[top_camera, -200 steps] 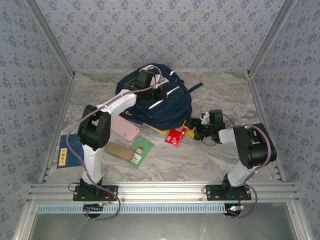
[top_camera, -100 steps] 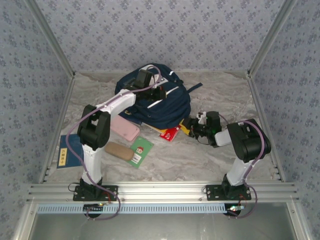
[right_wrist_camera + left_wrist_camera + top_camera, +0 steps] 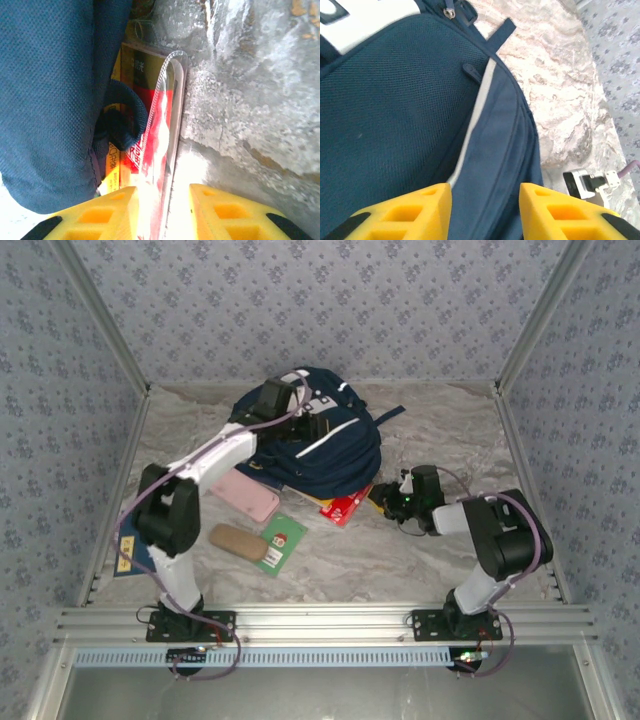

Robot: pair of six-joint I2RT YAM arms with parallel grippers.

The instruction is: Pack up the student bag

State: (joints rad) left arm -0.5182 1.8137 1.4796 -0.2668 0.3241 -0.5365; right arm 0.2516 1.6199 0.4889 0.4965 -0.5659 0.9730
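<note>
The student bag (image 3: 335, 455) is a navy backpack with white stripe trim, lying at the back centre of the table. My left gripper (image 3: 312, 426) hovers over its top face, and in the left wrist view it (image 3: 485, 192) stands open above the bag's fabric (image 3: 395, 125) and stripe, holding nothing. My right gripper (image 3: 382, 496) is low at the bag's right front edge. Its jaws (image 3: 162, 192) straddle a red packet in clear wrap (image 3: 157, 140), which leans on the left finger with a gap to the right one. The packet (image 3: 347, 507) lies partly tucked under the bag (image 3: 45, 100).
A yellow book (image 3: 116, 150) sticks out from under the bag. A pink case (image 3: 250, 497), a tan pouch (image 3: 237, 541) and a green card (image 3: 281, 542) lie left of centre. A blue book (image 3: 128, 550) rests by the left wall. Bare marble lies right of my right arm.
My left gripper has opened and its arm has drawn back and left over the bag. My right gripper has narrowed around the red packet, which has slid toward the bag.
</note>
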